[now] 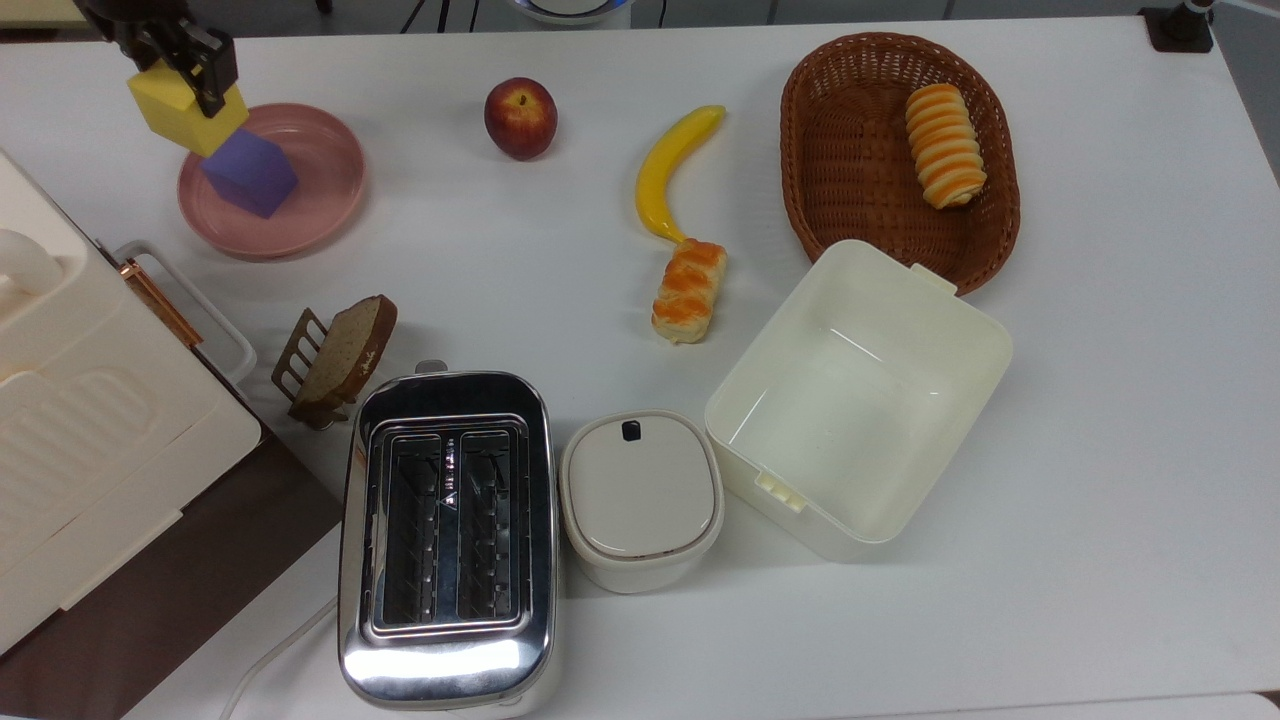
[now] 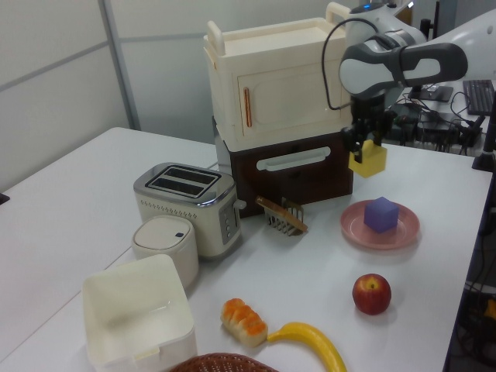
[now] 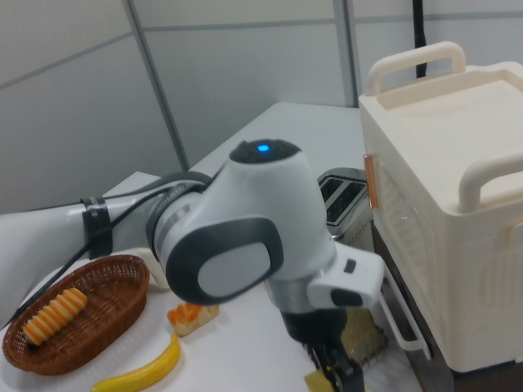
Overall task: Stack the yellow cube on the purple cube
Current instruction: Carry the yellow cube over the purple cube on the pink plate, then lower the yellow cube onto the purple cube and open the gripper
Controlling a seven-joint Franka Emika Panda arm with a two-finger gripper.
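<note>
The gripper (image 1: 182, 62) is up at the top view's far left corner, black fingers clamped on the yellow cube (image 1: 183, 108) and holding it in the air. In the top view the cube sits just above and left of the purple cube (image 1: 249, 172), its lower corner overlapping the purple cube's top edge. The left view tells it clearer: the gripper (image 2: 367, 144) has the yellow cube (image 2: 368, 161) well above the table, raised higher than the purple cube (image 2: 381, 214) and off toward the left view's left, so the two are apart, no contact. The purple cube rests flat on the pink plate (image 1: 320, 195), a little toward the plate's left side in the top view.

Over in the right view the white arm looms large, and down at the bottom edge the gripper (image 3: 337, 374) shows with a sliver of the yellow cube (image 3: 319, 382) beside it.

Around the table (image 1: 1100, 420): a red apple (image 1: 520, 117) to the top view's right of the plate, then a banana (image 1: 672, 170) with a bread roll (image 1: 689, 289) touching its lower tip, and a wicker basket (image 1: 850, 170) with a striped pastry (image 1: 944, 145) in it. Nearer the bottom, a chrome toaster (image 1: 447, 540), a small lidded container (image 1: 641, 498) and an open cream box (image 1: 858, 398). A slice of toast (image 1: 347, 350) leans in a small rack just above the toaster.
</note>
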